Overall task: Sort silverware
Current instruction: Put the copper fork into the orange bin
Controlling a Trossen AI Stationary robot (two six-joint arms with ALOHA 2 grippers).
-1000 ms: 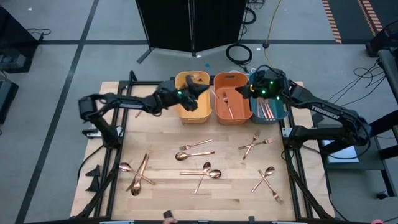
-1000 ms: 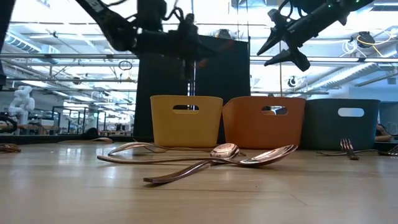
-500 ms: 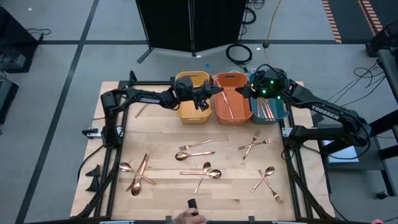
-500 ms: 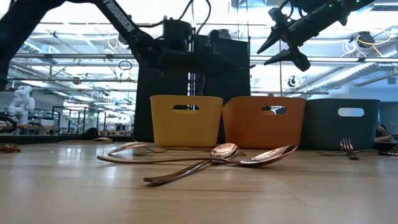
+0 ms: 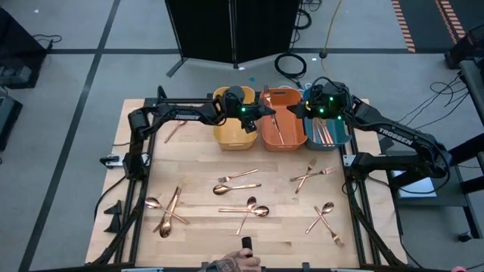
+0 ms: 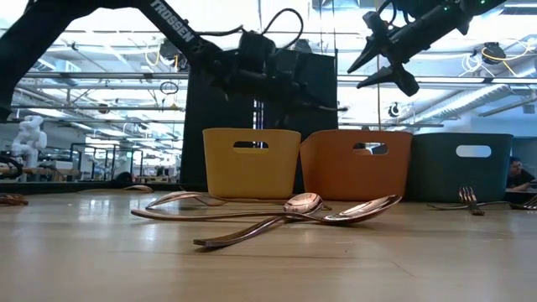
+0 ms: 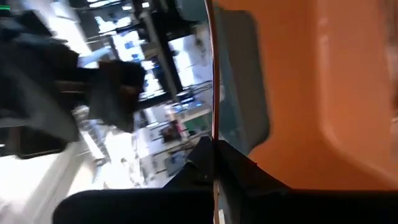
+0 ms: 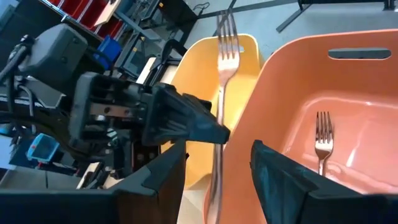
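**Fork held above the orange bin, ready for release**

Fork of shiny copper metal (image 8: 225,37), slender and long-handled, sits pinched between the left arm's fingers (image 8: 205,127), which are pressed together on its handle so that the tines stick out well past the fingertips. In the right wrist view the tines stand over the shared edge of the yellow plastic bin (image 8: 245,56) and the orange plastic bin (image 8: 373,81); seen from above, the left fingers (image 5: 261,111) hover at that same boundary, above the rims and touching neither. One copper fork already lies on the floor of the orange bin (image 8: 322,140), which suggests that this is the forks' compartment.

The right arm's fingers (image 5: 296,112) wait spread apart and empty, just beyond the held fork on the orange bin's far side, towards the teal plastic bin (image 5: 333,136).

The step in hand looks like delivery: carrying a picked fork to its bin. The next move calls for shifting the left fingers a little further over the orange bin, so that the whole fork clears the rim between the bins, then parting them to drop it. Released too early, the fork could catch on the rim or fall into the yellow bin.

More copper spoons and forks (image 5: 240,181) lie scattered on the pale wooden worktop (image 5: 197,189), well away from both sets of fingers, so much sorting remains.
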